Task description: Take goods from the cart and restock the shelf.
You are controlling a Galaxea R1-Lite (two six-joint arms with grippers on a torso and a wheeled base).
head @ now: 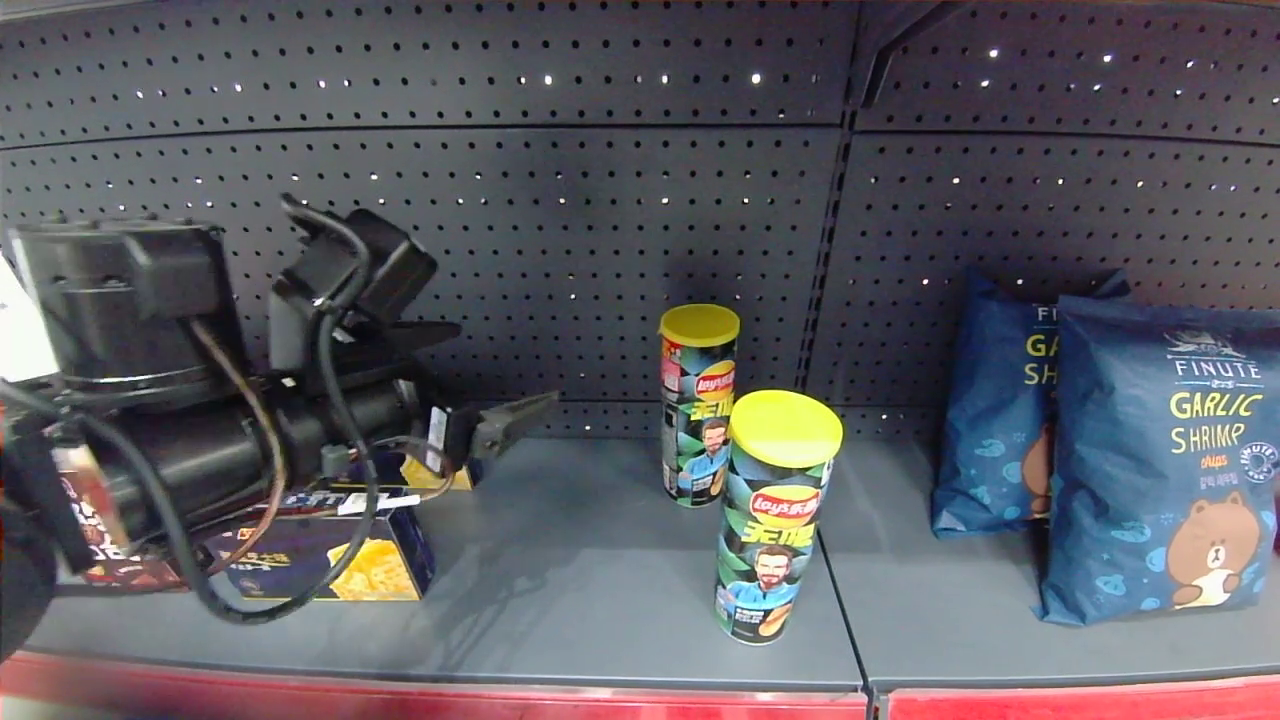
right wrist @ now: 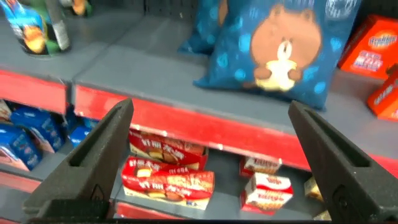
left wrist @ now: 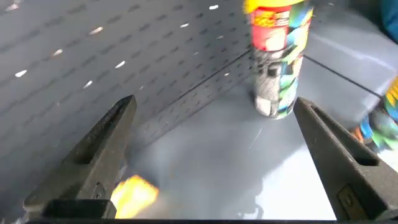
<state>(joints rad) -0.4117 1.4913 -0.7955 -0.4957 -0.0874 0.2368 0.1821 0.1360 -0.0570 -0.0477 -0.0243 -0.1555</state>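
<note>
Hovering over shelf (head: pixel 560 560), left fingers (left wrist: pixel 99 155) spread apart

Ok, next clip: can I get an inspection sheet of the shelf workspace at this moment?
Surface: grey shelf with a red front edge.
Job's things: two yellow-lidded cans upright, front can and rear can; two blue bags standing at the right; dark blue box lying at the left.
Clutter: nothing seen.
Grippers: left gripper over the shelf near the box, jaws open and empty; right gripper out before the shelf front, jaws open and empty.
Cables: black cables loop down over the box.
Surroundings: pegboard back panel; red boxes on a lower shelf.
</note>
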